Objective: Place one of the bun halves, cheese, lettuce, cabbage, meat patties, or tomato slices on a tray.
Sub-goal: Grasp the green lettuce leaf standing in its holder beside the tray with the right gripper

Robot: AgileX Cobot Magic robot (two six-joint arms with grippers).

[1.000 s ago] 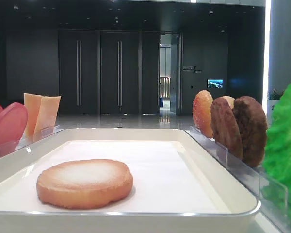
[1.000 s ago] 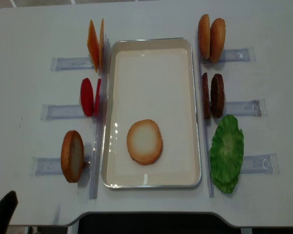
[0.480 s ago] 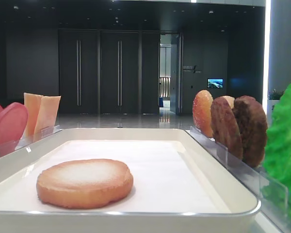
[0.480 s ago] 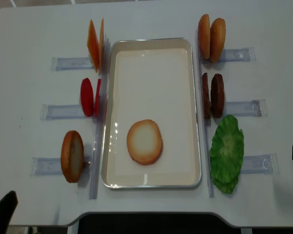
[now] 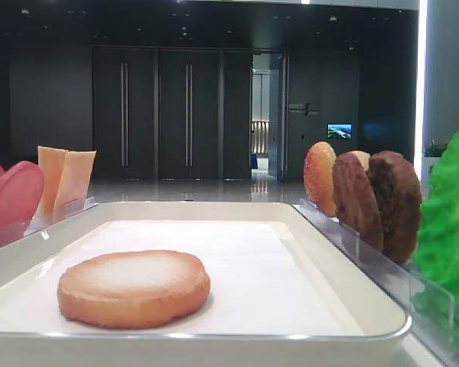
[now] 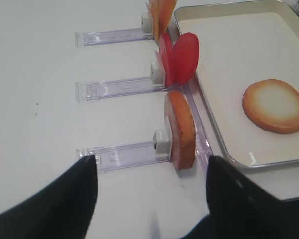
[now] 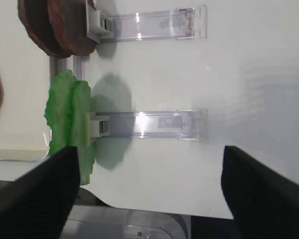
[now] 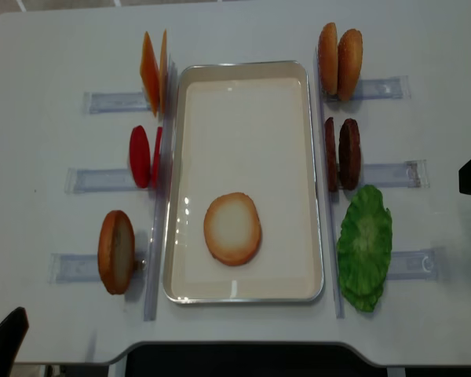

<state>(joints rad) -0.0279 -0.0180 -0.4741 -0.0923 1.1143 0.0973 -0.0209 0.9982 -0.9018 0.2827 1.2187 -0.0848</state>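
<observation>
A bun half (image 8: 232, 228) lies flat, pale face up, on the white tray (image 8: 243, 66). Another bun half (image 6: 182, 129) stands on edge left of the tray, just ahead of my open, empty left gripper (image 6: 152, 199). Tomato slices (image 8: 141, 155) and cheese (image 8: 153, 71) stand farther back on that side. On the right stand two bun halves (image 8: 339, 63), meat patties (image 8: 342, 154) and lettuce (image 8: 365, 245). My right gripper (image 7: 149, 199) is open and empty over bare table right of the lettuce (image 7: 70, 124). The cabbage is out of view.
Clear plastic racks (image 8: 114, 102) hold the upright food on both sides of the tray, and one (image 7: 159, 124) runs out from the lettuce toward my right gripper. The table's front edge (image 8: 243, 345) is close behind both grippers.
My right gripper has come into the overhead view at the right edge and moved back, from level with the lettuce rack to level with the patties. The food has not moved.
</observation>
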